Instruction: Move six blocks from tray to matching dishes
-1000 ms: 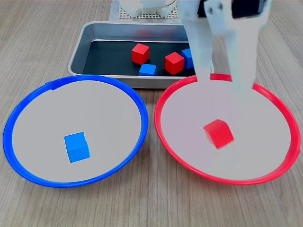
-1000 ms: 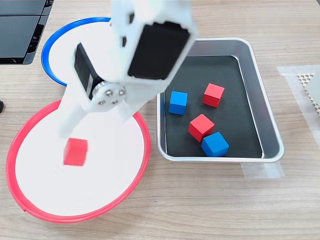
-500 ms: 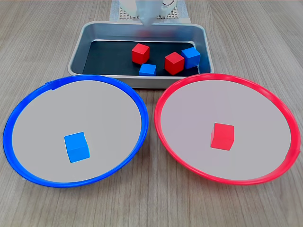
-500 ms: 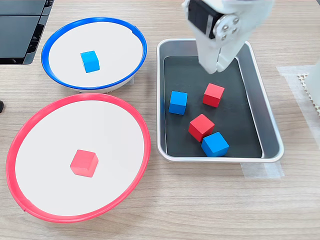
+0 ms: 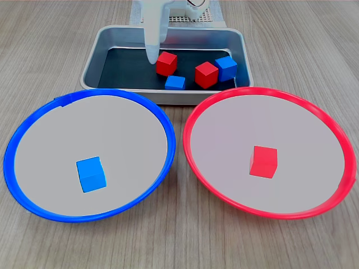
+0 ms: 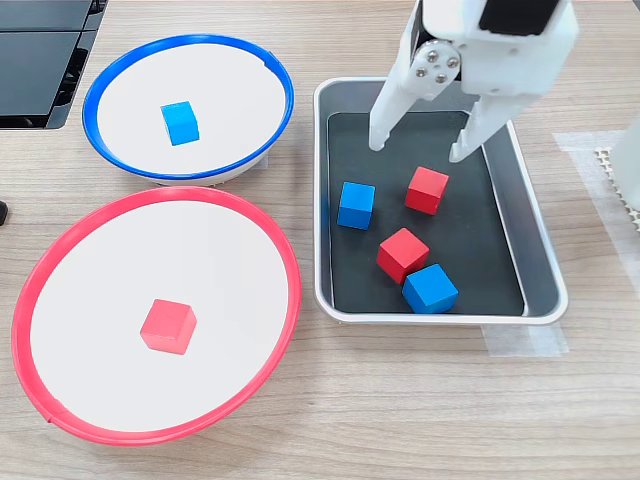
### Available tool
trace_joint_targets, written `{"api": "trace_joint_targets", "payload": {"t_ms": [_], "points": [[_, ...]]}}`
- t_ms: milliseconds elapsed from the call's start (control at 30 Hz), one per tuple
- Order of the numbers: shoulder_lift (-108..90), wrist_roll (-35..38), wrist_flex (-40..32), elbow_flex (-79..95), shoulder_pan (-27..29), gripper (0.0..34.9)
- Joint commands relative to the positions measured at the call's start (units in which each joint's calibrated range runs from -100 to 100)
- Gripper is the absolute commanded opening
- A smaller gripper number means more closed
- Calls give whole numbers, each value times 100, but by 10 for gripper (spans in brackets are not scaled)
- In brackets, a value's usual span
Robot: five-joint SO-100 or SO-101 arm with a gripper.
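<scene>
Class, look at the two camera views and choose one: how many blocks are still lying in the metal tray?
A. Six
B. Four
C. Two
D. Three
B: the tray holds two red blocks and two blue blocks; each dish holds one more.

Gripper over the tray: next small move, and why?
Probably lower straight down onto the red block and close. The gripper hangs open and empty above the tray, its fingers spread on either side of that block's line in the second exterior view. Four blocks remain in the tray, and the red-rimmed dish holds just one so far.
</scene>
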Motion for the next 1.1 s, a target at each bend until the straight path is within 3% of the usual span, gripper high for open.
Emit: {"api": "trace_joint_targets", "payload": {"t_ms": [0, 200, 367, 400, 500, 600, 767, 867, 967, 1067], "points": [[89, -49, -130, 156, -115, 194], [285, -49, -204, 320, -144, 170], [507, -78, -518, 302, -115, 85], [575, -78, -617, 283, -125, 29], [669, -44, -732, 156, -172, 4], [669, 63, -427, -327, -304, 2], [814, 78, 968, -2466, -774, 2], [924, 244, 1315, -3285, -1009, 3], [745, 772, 1562, -2876, -944, 74], [490, 1221, 1504, -1874, -633, 101]]}}
